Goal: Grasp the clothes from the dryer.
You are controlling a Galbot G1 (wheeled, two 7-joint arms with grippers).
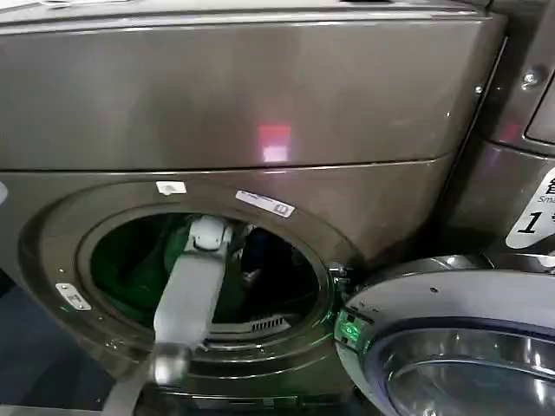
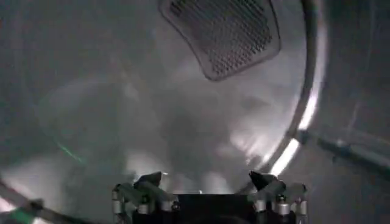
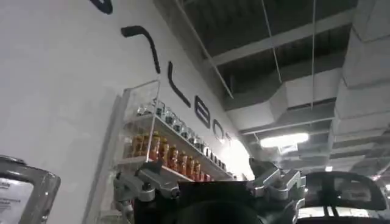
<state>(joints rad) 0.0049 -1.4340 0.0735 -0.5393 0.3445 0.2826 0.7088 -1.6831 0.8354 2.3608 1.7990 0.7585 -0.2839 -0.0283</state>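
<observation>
Left gripper [image 2: 206, 182]: deep inside the porthole, fingers [image 2: 149, 180] spread wide, nothing between them, touching nothing. Aimed at the drum's rear wall [image 2: 122, 109]. Perforated vent panel [image 2: 222, 33] on that wall, well ahead of the fingertips. Bright curved drum rim [image 2: 301, 122] off to one side.

Left arm [image 1: 191, 295]: pale grey, entering through the lower edge of the porthole [image 1: 204, 260], wrist past the ring and within the drum.

Dryer [image 1: 234, 95]: bronze-grey front, red glow [image 1: 274, 140] on the panel above the porthole, two small white stickers [image 1: 264, 203] on the ring above the opening. Green tint inside the porthole, left of the arm.

Door [image 1: 460, 338]: swung fully open, hanging low to the right of the porthole, glass bowl facing out, green light [image 1: 350, 330] at its hinge side.

Clothes [image 1: 276, 260]: dark shape inside the porthole, just right of the arm, small pale scrap at its lower edge; too dim to make out fabric or colour with certainty. Not in contact with the left gripper as far as visible. Pale blurred mass ahead of the fingers in the left wrist view, cannot tell whether cloth or drum sheen.

Neighbouring machine [image 1: 520, 130]: right of the porthole, beyond the dryer's edge, white "1" label [image 1: 533, 212] on its front.

Right gripper [image 3: 204, 173]: away from the porthole, pointed up toward a ceiling [image 3: 292, 55] and a wall shelf of jars [image 3: 164, 152], fingers apart, empty.
</observation>
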